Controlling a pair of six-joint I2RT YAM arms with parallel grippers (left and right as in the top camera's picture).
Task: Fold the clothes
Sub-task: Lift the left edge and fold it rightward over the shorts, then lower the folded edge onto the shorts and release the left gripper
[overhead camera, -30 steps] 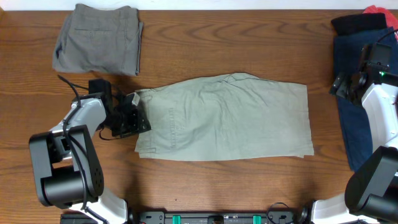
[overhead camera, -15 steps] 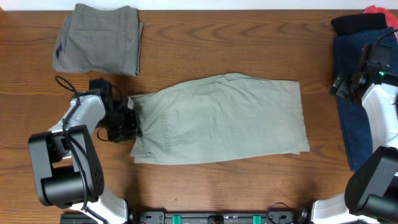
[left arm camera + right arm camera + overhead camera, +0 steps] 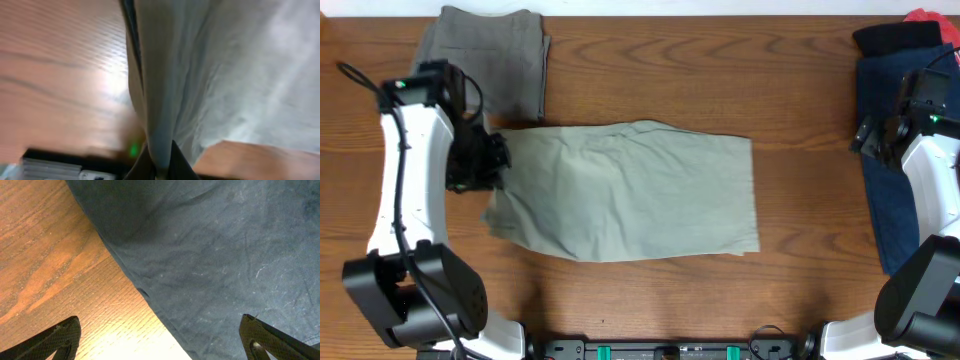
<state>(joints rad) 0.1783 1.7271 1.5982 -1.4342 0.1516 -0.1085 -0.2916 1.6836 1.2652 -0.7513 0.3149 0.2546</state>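
The light khaki shorts (image 3: 630, 190) lie spread across the middle of the table. My left gripper (image 3: 485, 165) is shut on their left edge and holds it lifted; in the left wrist view the cloth (image 3: 210, 75) hangs from between my fingertips (image 3: 161, 167). My right gripper (image 3: 880, 135) hovers at the table's right side, open and empty, over the edge of a navy garment (image 3: 890, 190); the right wrist view shows its fingers (image 3: 160, 337) wide apart above the navy cloth (image 3: 225, 255).
A folded grey-olive garment (image 3: 480, 60) lies at the back left, just behind my left arm. A black garment (image 3: 895, 38) and a red one (image 3: 925, 15) sit at the back right corner. Bare wood table (image 3: 650, 85) surrounds the shorts.
My left gripper has lifted and pulled the shorts' left edge to the left and back, dragging the whole garment leftward. The right arm has not moved.
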